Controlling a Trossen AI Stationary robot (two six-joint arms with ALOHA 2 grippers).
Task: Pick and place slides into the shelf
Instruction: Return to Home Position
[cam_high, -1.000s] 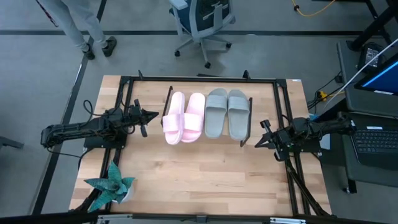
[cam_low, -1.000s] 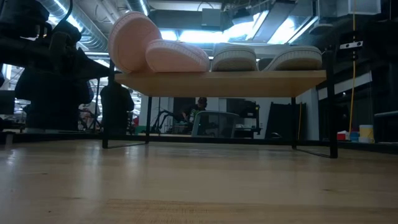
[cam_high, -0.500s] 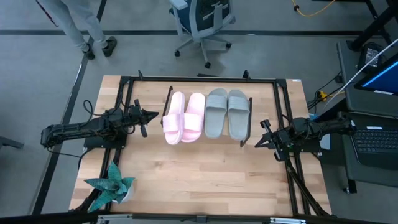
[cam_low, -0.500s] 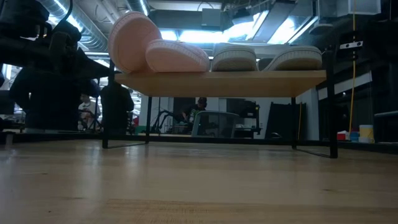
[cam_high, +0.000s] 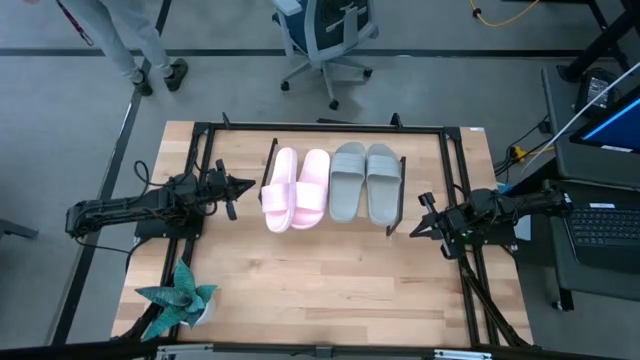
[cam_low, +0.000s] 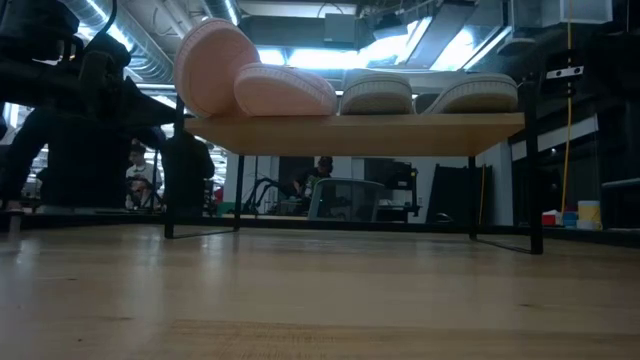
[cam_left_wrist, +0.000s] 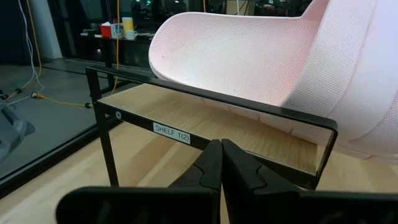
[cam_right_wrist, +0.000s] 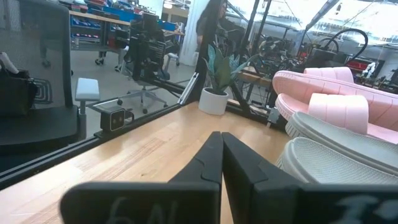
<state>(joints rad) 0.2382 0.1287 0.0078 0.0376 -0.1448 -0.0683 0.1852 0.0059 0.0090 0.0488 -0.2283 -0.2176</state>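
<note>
1. Nothing on the table has moved since the earlier frames. Both arms and all four slides hold their places; only a person (cam_low: 140, 165) in the room behind has shifted.
2. The left tool (cam_high: 248, 184) is held well above the left of the table (cam_high: 330, 285), tips aimed at the shelf's (cam_low: 350, 132) left end. Its fingers are pressed together and hold nothing.
3. The right tool (cam_high: 415, 230) lies at the right, just beside the near corner of the shelf's right end frame. Its fingers are likewise closed and empty.
4. The pink slides (cam_high: 296, 190) occupy the left half of the shelf board and the grey-green slides (cam_high: 365, 183) the right half. The leftmost pink one sits tilted and overhangs the left end frame.
5. Judgement: placing looks complete and the arms appear folded near rest. Any remaining retreat should run straight outward, away from the shelf, with the tools kept closed.
6. Clearances: the left tool should avoid rising under the overhanging pink slide. The right tool has little margin to the end frame. The near half of the table offers open room, apart from the plant (cam_high: 178, 300) at the near left corner.
</note>
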